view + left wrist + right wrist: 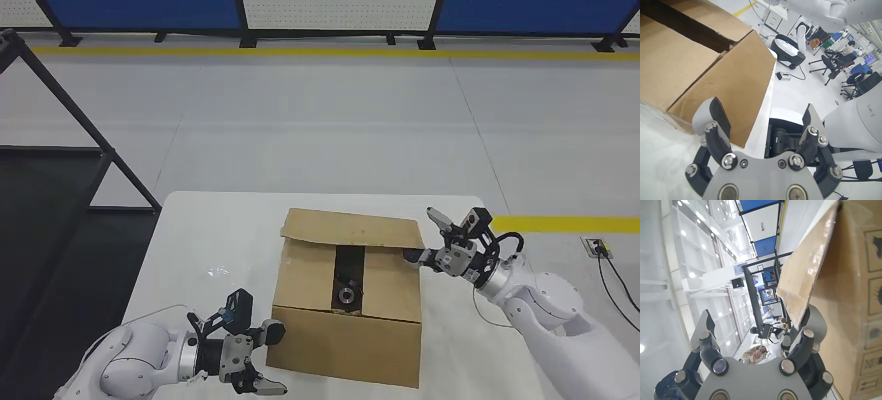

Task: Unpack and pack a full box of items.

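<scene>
The box [345,318] sits in the middle of the table [200,240], its top flaps parted over a dark item [345,293]. My left gripper [762,106] hangs wide open just beside its near left corner. My right gripper [756,315], fingers also spread, brackets the far flap [350,228] at its right corner.

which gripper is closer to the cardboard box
Right. The right gripper has a finger against a flap corner of the cardboard box; the left gripper sits open beside its near corner, apparently not touching.

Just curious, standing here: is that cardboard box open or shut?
Partly open. The box has a dark gap between its top flaps, and a dark item shows inside.
</scene>
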Tool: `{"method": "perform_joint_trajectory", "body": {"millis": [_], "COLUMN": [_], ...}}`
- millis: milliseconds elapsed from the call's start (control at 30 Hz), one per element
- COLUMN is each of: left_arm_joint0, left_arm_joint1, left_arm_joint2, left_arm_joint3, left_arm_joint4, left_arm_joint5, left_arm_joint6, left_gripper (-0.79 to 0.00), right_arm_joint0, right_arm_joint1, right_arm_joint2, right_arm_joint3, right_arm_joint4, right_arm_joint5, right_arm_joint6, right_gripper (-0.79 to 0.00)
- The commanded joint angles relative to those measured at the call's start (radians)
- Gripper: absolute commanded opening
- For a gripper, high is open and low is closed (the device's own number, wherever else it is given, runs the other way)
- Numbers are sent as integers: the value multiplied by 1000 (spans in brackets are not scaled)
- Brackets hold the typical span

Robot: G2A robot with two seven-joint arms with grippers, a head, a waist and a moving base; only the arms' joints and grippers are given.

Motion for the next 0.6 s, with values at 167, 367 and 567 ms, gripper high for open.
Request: {"method": "perform_joint_trajectory", "body": {"millis": [167, 367, 567], "left_arm_joint0": [0, 0, 0], "left_arm_joint1": [0, 0, 0], "left_arm_joint2": [0, 0, 0], "left_arm_joint3": [0, 0, 0], "left_arm_joint4": [0, 0, 0], "left_arm_joint5": [0, 0, 0], "left_arm_joint6": [0, 0, 0], "left_gripper": [0, 0, 0], "right_arm_joint0": [77, 110, 110], "right_arm_joint1": [-40, -56, -56], "right_arm_joint2": [-32, -55, -55], "right_arm_joint3": [34, 50, 50], "right_arm_joint4": [1, -15, -15], "right_arm_joint5": [-60, -59, -59], "right_arm_joint6": [-135, -156, -156], "right_gripper": [0, 0, 0]}}
